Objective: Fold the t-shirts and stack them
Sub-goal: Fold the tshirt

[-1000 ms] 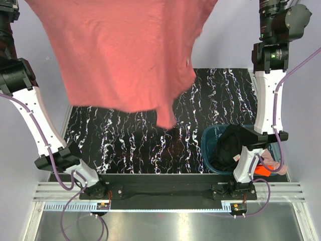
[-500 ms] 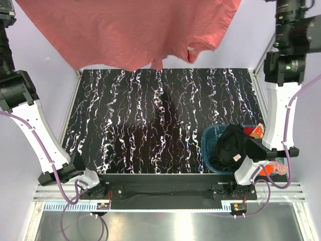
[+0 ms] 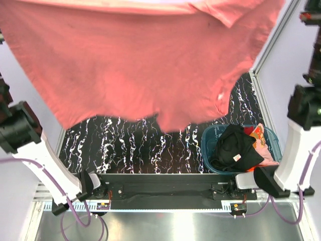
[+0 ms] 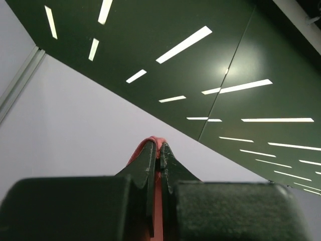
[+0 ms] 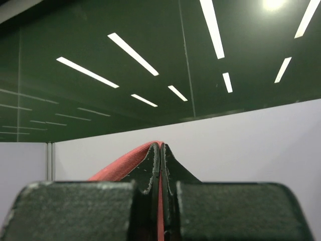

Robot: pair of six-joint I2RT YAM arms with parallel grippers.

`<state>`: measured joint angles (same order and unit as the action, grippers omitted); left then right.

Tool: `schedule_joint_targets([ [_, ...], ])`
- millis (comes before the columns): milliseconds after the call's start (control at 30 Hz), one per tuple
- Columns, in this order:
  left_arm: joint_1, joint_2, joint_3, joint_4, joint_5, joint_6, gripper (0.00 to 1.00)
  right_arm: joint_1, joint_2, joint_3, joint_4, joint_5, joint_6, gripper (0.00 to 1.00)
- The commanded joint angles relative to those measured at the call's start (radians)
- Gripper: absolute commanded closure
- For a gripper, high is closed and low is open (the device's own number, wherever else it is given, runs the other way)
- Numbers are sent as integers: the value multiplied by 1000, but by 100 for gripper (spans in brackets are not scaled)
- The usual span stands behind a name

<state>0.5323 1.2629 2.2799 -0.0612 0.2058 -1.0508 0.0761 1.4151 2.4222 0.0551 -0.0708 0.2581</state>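
Salmon-red t-shirt (image 3: 135, 65) held spread, hanging below both our hands.
From above, we see it stretched hand to hand over the worktop (image 3: 125, 144); at the left wrist, our left hand (image 4: 158, 147) pinches its edge; at the right wrist, our right hand (image 5: 160, 147) does likewise.
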Motion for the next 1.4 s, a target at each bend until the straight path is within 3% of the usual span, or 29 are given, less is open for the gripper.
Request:
schedule_joint_targets([
  [0, 11, -33, 15, -3, -74, 28, 100, -10, -67, -29, 25, 35, -2, 100],
  [333, 11, -7, -125, 81, -54, -26, 100, -10, 48, -5, 54, 40, 72, 100],
  [767, -29, 344, 76, 213, -66, -78, 100, -13, 519, 383, 149, 62, 145, 100],
  [900, -54, 426, 177, 227, -86, -98, 100, -18, 533, 367, 181, 65, 173, 100],
  [1033, -55, 451, 181, 232, -68, -104, 100, -22, 536, 373, 148, 62, 176, 100],
  [1100, -55, 410, 132, 230, -42, -84, 100, -25, 510, 351, 131, 49, 178, 100],
  [1200, -52, 289, -75, 254, -7, -52, 100, -24, 435, 255, 89, 11, 191, 100],
  [1300, -45, 192, -311, 244, 65, -19, 100, -25, 294, 53, 37, -62, 222, 100],
  [1367, -35, 68, -452, 256, 107, 6, 100, -24, 144, -191, 12, -95, 269, 100],
])
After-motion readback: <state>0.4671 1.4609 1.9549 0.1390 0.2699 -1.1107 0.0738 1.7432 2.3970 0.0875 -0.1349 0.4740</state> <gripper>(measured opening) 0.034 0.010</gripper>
